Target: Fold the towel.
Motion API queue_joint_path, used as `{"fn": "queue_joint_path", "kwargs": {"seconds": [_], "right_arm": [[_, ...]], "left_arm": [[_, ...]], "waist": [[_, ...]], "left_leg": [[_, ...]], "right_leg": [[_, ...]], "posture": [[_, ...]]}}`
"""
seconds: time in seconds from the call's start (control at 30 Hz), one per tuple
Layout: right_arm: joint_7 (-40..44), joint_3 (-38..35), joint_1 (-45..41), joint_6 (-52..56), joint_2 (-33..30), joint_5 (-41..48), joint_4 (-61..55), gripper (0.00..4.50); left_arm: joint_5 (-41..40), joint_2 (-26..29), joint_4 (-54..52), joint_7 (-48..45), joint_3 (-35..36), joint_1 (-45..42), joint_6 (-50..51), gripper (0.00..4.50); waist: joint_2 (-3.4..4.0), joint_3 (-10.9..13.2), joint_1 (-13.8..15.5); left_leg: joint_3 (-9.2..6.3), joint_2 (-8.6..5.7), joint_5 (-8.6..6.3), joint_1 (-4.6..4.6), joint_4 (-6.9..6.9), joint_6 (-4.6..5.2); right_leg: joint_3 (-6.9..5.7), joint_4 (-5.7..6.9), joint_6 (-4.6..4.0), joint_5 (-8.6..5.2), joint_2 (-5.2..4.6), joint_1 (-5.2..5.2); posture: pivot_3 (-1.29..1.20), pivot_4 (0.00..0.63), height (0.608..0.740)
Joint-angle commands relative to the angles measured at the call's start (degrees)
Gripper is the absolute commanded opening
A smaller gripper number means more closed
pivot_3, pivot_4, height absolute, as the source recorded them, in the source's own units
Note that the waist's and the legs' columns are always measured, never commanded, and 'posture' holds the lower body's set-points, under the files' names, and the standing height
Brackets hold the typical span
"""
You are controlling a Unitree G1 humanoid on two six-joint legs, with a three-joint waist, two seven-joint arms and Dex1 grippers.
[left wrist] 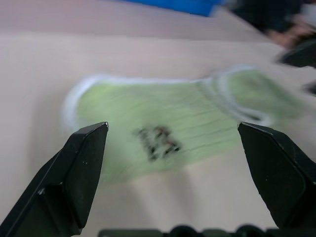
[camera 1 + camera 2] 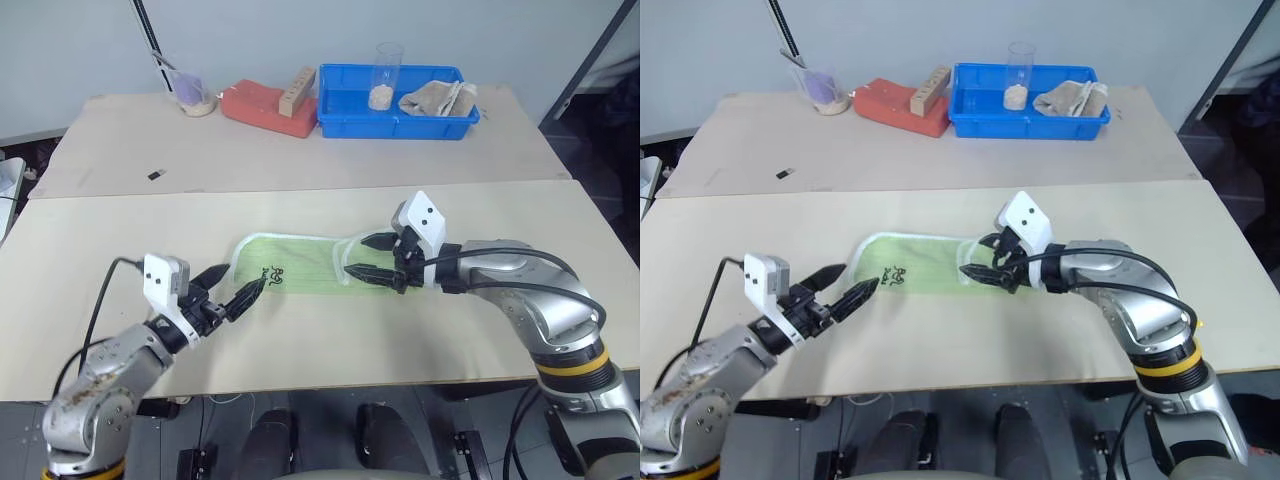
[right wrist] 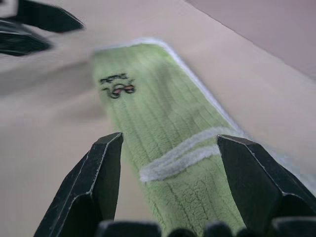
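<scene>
Your right gripper [image 2: 372, 258] stood with black fingers spread, empty, over the 3 o'clock end of the light green terry towel [image 2: 300, 267], which lay as a narrow folded strip mid-table. Your left gripper [image 2: 232, 290], spread too, sat at its 9 o'clock end. You seemed between folds; next, pinch an end
</scene>
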Motion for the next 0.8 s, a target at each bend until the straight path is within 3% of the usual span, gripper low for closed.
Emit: {"fn": "queue_joint_path", "kwargs": {"seconds": [0.03,0.23,0.43,0.53,0.77,0.8], "right_arm": [[2.54,-0.64,-2.63,-4.63,-0.68,-1.72,1.14,3.38],[6.73,-1.20,-3.98,-7.76,-2.26,-3.14,4.37,3.38],[14.11,-2.00,-4.55,-9.83,-5.45,-1.45,5.16,3.38],[17.77,-2.52,-4.19,-10.54,-7.20,-0.37,4.64,3.41],[22.08,-5.45,-3.82,-12.35,-8.52,2.33,3.27,3.41],[21.99,-5.80,-3.75,-12.35,-8.42,2.45,3.20,3.41]], "left_arm": [[-1.51,-5.54,-3.43,12.08,0.30,-1.45,3.88,4.50],[-2.14,-12.11,-1.99,23.57,-0.64,-4.33,10.58,4.50],[-0.01,-14.12,1.37,29.82,-3.27,-10.72,16.50,4.50],[0.51,-15.41,2.60,31.56,-3.66,-13.64,17.82,3.58],[3.27,-16.13,3.90,32.85,-3.51,-14.83,17.80,0.21],[3.63,-16.07,4.00,32.85,-3.32,-14.89,17.53,0.09]], "waist": [[-0.03,-0.01,0.18],[-0.12,-0.08,0.51],[-0.13,-0.08,0.97],[-0.14,-0.09,1.09],[-0.15,-0.08,1.10],[-0.15,-0.08,1.11]], "left_leg": [[0.00,-0.02,0.01,0.01,0.01,-0.02],[-0.04,-0.27,0.02,0.01,0.00,-0.04],[-0.06,-0.38,0.05,0.02,0.02,-0.08],[-0.07,-0.39,0.05,0.01,0.01,-0.08],[-0.07,-0.38,0.05,-0.01,0.00,-0.09],[-0.07,-0.38,0.05,-0.02,0.00,-0.09]], "right_leg": [[0.01,0.01,0.00,0.00,-0.03,0.01],[0.02,0.00,-0.01,0.01,-0.07,0.01],[0.03,-0.03,-0.01,0.01,-0.15,0.05],[0.03,-0.06,-0.01,0.01,-0.15,0.06],[0.04,-0.06,-0.01,0.01,-0.15,0.02],[0.04,-0.06,-0.01,0.01,-0.15,0.02]], "posture": [[0.00,0.150,0.740],[0.00,0.150,0.740],[0.00,0.150,0.740],[0.00,0.150,0.740],[0.00,0.150,0.740],[0.00,0.150,0.740]]}}
